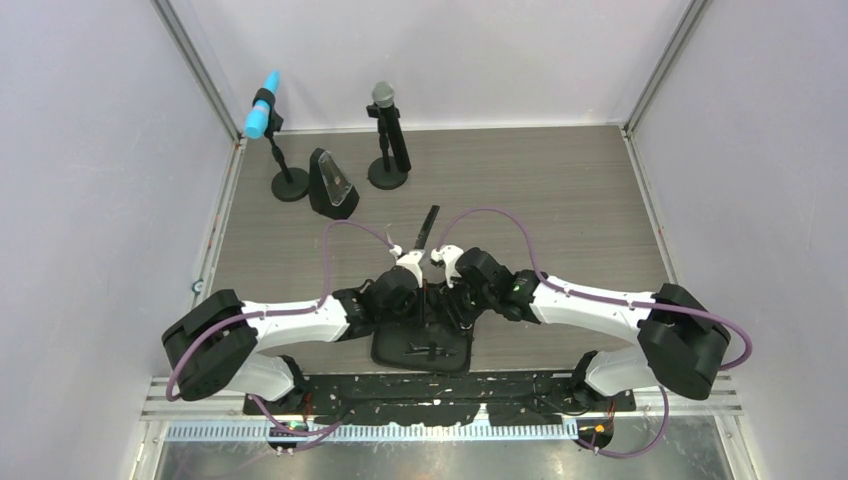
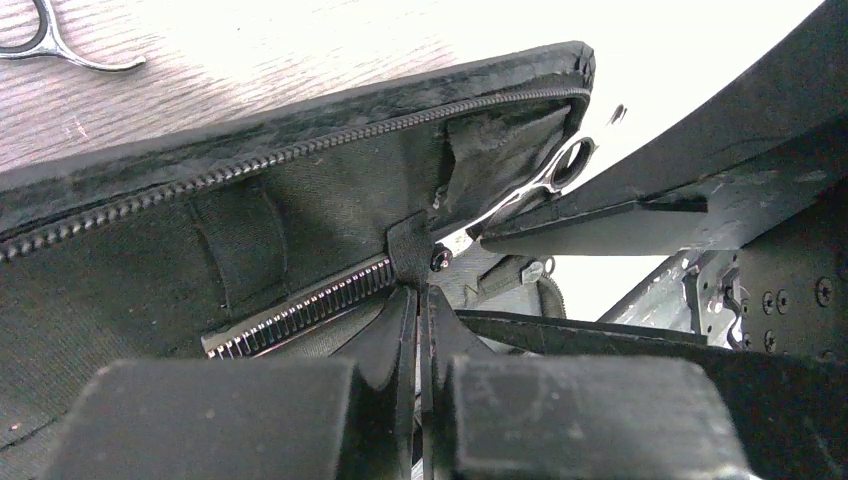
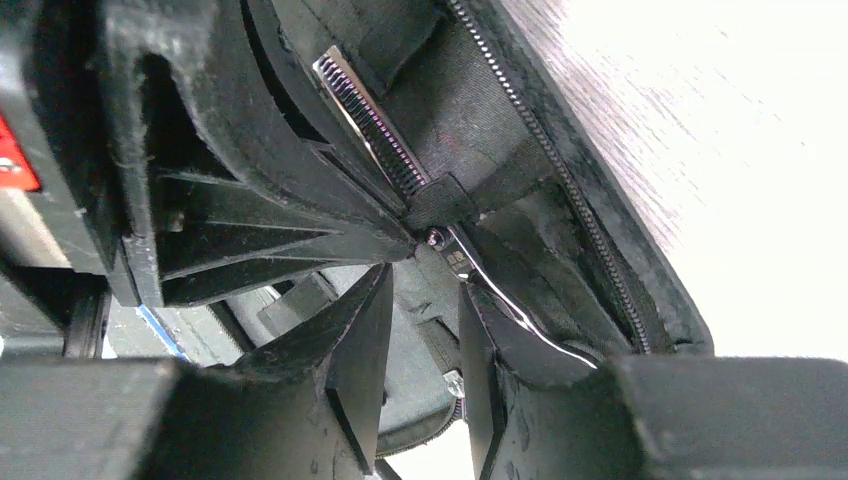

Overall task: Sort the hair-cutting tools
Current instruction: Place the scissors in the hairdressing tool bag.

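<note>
A black zippered pouch lies open between the arm bases. Inside it, silver scissors with a toothed blade sit tucked under a fabric strap, ring handle toward the pouch's edge. My left gripper is shut, its tips right at that strap. My right gripper is open beside the scissors and holds nothing. A second pair of scissors lies on the table beyond the pouch. The long black comb rests on the table behind both grippers.
At the back left stand a blue-tipped microphone and a grey one on round bases, with a black wedge-shaped stand between them. Walls enclose the table on three sides.
</note>
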{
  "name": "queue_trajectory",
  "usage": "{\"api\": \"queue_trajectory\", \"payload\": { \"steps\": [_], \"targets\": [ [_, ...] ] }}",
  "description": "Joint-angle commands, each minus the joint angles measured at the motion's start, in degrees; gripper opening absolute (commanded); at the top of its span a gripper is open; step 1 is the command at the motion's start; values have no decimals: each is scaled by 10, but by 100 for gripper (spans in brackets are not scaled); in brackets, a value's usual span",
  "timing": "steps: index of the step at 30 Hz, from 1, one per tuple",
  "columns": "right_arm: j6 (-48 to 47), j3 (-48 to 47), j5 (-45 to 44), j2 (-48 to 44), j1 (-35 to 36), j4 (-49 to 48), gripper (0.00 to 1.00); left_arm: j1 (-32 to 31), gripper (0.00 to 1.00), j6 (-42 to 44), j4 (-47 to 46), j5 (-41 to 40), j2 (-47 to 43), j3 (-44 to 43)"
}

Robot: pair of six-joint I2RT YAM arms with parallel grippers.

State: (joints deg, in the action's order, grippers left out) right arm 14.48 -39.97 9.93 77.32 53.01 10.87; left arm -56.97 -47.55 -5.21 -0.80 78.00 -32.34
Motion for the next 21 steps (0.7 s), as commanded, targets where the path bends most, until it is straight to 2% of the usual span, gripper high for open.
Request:
{"api": "queue_trajectory", "payload": {
  "steps": [1,6,11,21],
  "targets": [
    [-14,-15,-25,-9,-5,-16,40,0,0,2,-27,5,-2,-20],
    [-19,-9,-34,-35,-15,-23,41,0,0,3,-28,5,4,-23],
    [-19,3,12,-38,-42,-51,40,0,0,4,-28,5,7,-24],
    [-14,7,91,19,-61,-70,37,0,0,6,-28,5,9,-27]
  ]
}}
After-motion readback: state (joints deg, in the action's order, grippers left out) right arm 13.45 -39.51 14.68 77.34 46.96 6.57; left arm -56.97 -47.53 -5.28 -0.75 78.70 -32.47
